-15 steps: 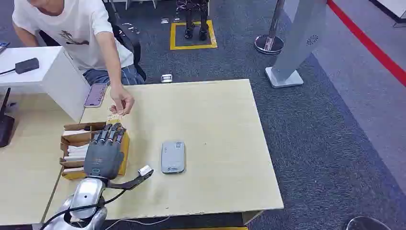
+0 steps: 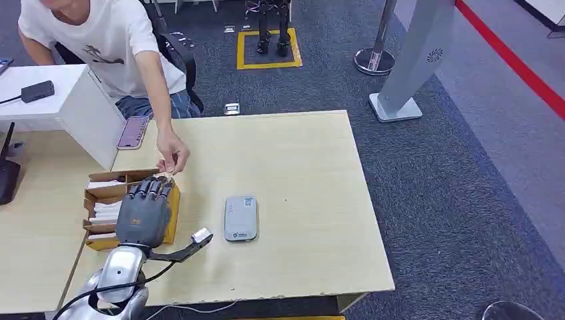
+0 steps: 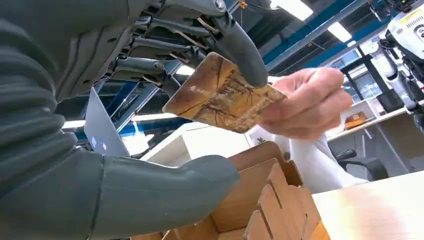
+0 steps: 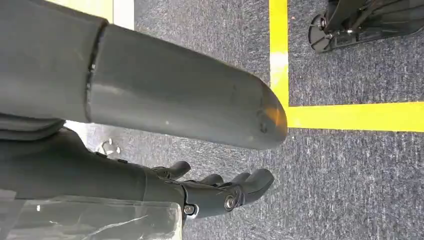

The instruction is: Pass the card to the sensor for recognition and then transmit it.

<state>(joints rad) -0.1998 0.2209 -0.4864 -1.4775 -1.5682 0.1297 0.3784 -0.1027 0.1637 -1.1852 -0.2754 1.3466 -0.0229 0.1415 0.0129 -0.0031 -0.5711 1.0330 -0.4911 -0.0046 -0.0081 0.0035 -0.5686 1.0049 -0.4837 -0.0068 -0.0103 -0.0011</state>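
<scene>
- Left hand [image 2: 143,217], dark grey with a ribbed cover, reaches forward over the open brown cardboard box [image 2: 100,193] at the left edge of the table; the brown patterned card [image 3: 220,95] is between its fingers while the thick thumb stays well apart below, so whether the hand truly grips the card I cannot tell
- card sits tilted just above the box's far end; a person's hand [image 2: 172,152] pinches its far edge, so both hands touch it at once
- box holds white sheets stacked between slotted cardboard dividers [image 3: 270,200]
- right hand [image 4: 220,192] hangs over blue-grey carpet, fingers loosely curled and apart, holding nothing; a yellow floor line [image 4: 350,116] runs close by
- pale wooden table [image 2: 313,173] carries a small grey rounded sensor [image 2: 240,217] near its middle, well apart from the card; a pink phone [image 2: 133,131] lies at the far left corner
- person in a white T-shirt [image 2: 100,40] sits behind the table; a white desk [image 2: 53,100] stands to the left
- beyond, dark carpet with a yellow square marking [image 2: 268,47], a grey slanted stand [image 2: 413,60], a red stripe [image 2: 513,60] on the right
</scene>
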